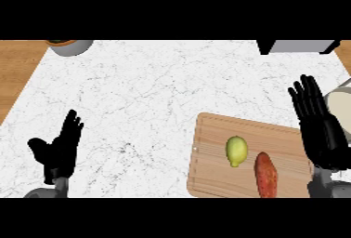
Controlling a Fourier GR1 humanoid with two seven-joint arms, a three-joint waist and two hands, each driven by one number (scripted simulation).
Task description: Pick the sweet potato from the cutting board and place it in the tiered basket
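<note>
The sweet potato (266, 175) lies untouched at the lower right of the frame, on the cutting board (212, 153), just beside a lemon (237, 150). The right hand (319, 128) hovers at the board's right edge, fingers straight and spread, holding nothing. The left hand (60, 146) rests open at the lower left on the marble surface (151, 93). Picking has not begun; next, the right hand must likely descend and curl round the potato. The basket is not clearly identifiable.

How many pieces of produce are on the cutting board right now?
2. A lemon lies near the middle of the cutting board, and the sweet potato lies just right of it, toward the near edge. Nothing seems hidden.
</note>
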